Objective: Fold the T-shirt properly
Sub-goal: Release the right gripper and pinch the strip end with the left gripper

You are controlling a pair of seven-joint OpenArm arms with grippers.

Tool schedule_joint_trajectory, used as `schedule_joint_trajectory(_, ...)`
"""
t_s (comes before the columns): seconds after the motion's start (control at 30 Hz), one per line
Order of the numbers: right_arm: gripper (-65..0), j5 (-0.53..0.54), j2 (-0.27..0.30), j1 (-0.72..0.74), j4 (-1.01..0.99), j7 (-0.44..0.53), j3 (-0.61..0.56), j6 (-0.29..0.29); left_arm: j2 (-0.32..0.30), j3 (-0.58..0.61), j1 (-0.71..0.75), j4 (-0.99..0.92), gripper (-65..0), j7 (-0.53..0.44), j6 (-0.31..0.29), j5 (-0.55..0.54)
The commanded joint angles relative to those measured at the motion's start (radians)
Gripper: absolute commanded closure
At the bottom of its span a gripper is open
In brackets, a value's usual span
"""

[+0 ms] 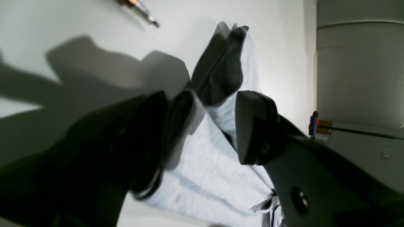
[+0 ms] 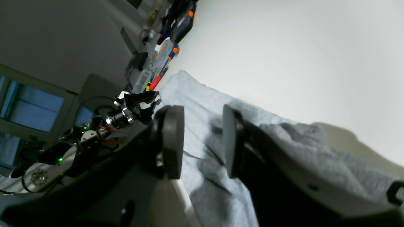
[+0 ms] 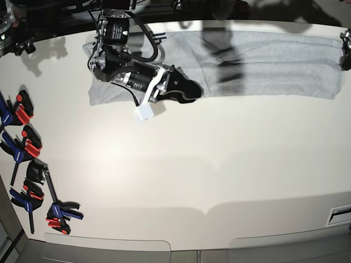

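The T-shirt (image 3: 263, 63) is light grey and lies as a long folded band along the table's far edge. My right gripper (image 3: 189, 90) hovers over the shirt's front edge, left of its middle. In the right wrist view that gripper (image 2: 202, 138) has its pads apart, with flat shirt cloth (image 2: 195, 104) showing through the gap and a bunched fold (image 2: 315, 151) beside one finger. My left gripper (image 1: 205, 126) hangs over the stacked folds (image 1: 208, 170) with its jaws half open; one fold leans against a finger (image 1: 151, 132). In the base view it (image 3: 346, 52) barely shows at the shirt's right end.
Several blue and red clamps (image 3: 24, 142) lie along the table's left side. A metal-tipped tool (image 1: 142, 12) lies on the table (image 3: 192, 175) beyond the shirt's end. More tools (image 2: 170, 47) crowd the table's far corner.
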Motion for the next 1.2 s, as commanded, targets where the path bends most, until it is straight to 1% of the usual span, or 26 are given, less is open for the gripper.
schedule_joint_trajectory(0.0, -19.6, 0.029, 0.0, 0.016, 0.017, 0.02, -0.001, 0.009, -0.023, -0.004, 0.003, 0.023, -32.2, 0.004, -0.006, -0.005)
schedule_joint_trajectory(0.13, -19.6, 0.029, 0.0, 0.016, 0.017, 0.02, -0.001, 0.009, -0.023, -0.003, 0.003, 0.054, -32.2, 0.003, -0.006, 0.061)
schedule_joint_trajectory(0.33, -19.6, 0.029, 0.0, 0.017, 0.017, 0.02, -0.001, 0.009, -0.017, 0.006, 0.003, 0.058, -32.0, 0.011, -0.006, 0.06)
schedule_joint_trajectory(0.47, -19.6, 0.028, 0.0, 0.024, 0.017, 0.02, -0.001, 0.009, -0.017, 0.101, 0.003, 0.058, -32.0, 0.005, -0.006, 0.059)
schedule_joint_trajectory(0.57, -19.6, 0.028, 0.0, 0.027, 0.017, 0.02, -0.001, 0.009, -0.017, 0.161, 0.003, 0.058, -31.9, -0.049, -0.006, 0.059)
schedule_joint_trajectory(0.6, -19.6, 0.029, 0.0, 0.027, 0.017, 0.02, -0.001, 0.009, -0.017, 0.167, 0.003, 0.058, -30.9, -0.056, -0.006, 0.059)
schedule_joint_trajectory(0.63, -19.6, 0.026, 0.0, 0.027, 0.017, 0.019, -0.001, 0.009, -0.017, 0.166, 0.002, 0.058, -27.8, -0.057, -0.006, 0.058)
schedule_joint_trajectory(0.67, -19.6, 0.017, 0.0, 0.027, 0.017, 0.019, -0.001, 0.009, -0.018, 0.166, 0.003, 0.058, -23.0, -0.056, -0.006, 0.052)
schedule_joint_trajectory(0.7, -19.6, 0.002, 0.0, 0.027, 0.017, 0.02, -0.001, 0.009, -0.018, 0.165, 0.003, 0.059, -16.5, -0.053, -0.006, 0.042)
schedule_joint_trajectory(0.77, -19.5, -0.031, 0.0, 0.027, 0.017, 0.034, -0.001, 0.009, -0.018, 0.165, 0.003, 0.059, -0.3, -0.029, -0.006, 0.011)
schedule_joint_trajectory(0.87, -19.5, -0.089, 0.0, 0.027, 0.017, 0.074, 0.003, 0.009, -0.018, 0.165, 0.003, 0.065, 0.0, 0.015, -0.006, -0.056)
schedule_joint_trajectory(0.97, -19.5, -0.137, 0.0, 0.027, 0.017, 0.118, 0.043, 0.009, -0.017, 0.165, 0.006, 0.108, 0.0, 0.019, -0.006, -0.054)
schedule_joint_trajectory(1.07, -19.5, -0.18, 0.0, 0.027, 0.017, 0.151, 0.124, 0.009, -0.015, 0.165, 0.025, 0.204, 0.0, 0.023, -0.006, -0.058)
schedule_joint_trajectory(1.17, -19.5, -0.189, 0.006, 0.027, 0.017, 0.155, 0.232, 0.009, 0.004, 0.166, 0.06, 0.354, 0.0, 0.038, -0.006, -0.065)
